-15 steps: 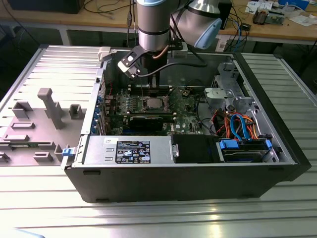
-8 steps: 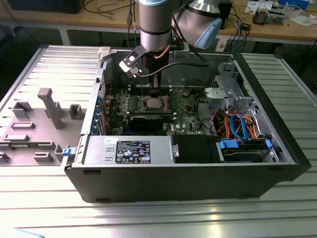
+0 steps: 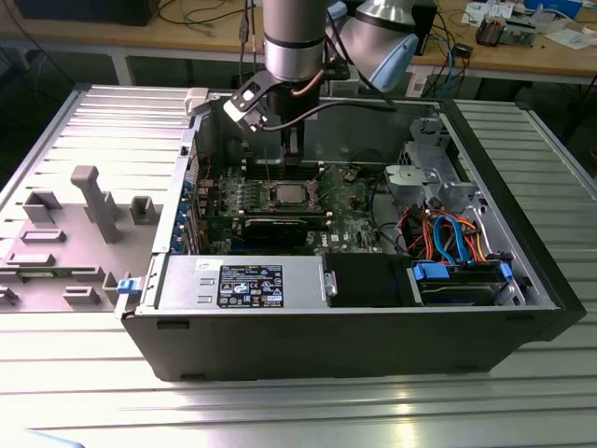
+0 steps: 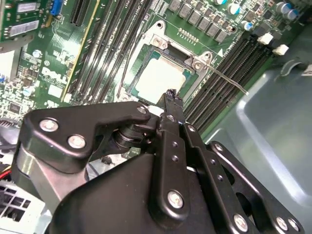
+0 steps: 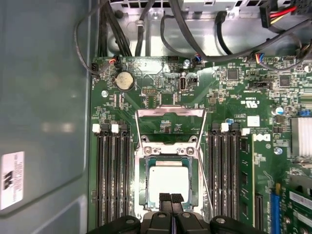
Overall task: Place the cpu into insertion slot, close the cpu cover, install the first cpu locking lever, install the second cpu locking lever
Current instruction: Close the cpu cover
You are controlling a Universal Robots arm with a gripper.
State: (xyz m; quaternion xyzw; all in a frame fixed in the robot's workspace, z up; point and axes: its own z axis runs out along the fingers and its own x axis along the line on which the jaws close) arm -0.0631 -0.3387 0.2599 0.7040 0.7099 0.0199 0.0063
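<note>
Starting at the jaws, we are finding the gripper (image 5: pixel 171 198) with its two black fingers (image 5: pixel 165 200) drawn together and nothing showing between them. The tips are hanging over the near edge of the cpu (image 5: pixel 168 183); whether they are touching its metal top we are not able to tell. We are seeing the cpu lying flat and square inside the insertion slot (image 5: pixel 143 181), so we are judging the first step as done. Moving outward, we are noting the cpu cover (image 5: pixel 170 113) swung up off the socket on its hinge, with the green circuit board (image 5: pixel 234 97) showing through its window, so the closing is not yet done. In the second wrist view we are noting a locking lever (image 4: pixel 229 80), a thin wire rod, sticking out free beside the socket toward the black memory slots (image 4: pixel 234 63). We are judging it unlatched, and both lever steps as outstanding while the cover is standing open. The other lever we are not making out with certainty. In the exterior view the arm (image 3: pixel 292 37) is reaching down into the open computer case (image 3: pixel 326 345), which is resting on a ribbed metal table (image 3: pixel 280 411).
</note>
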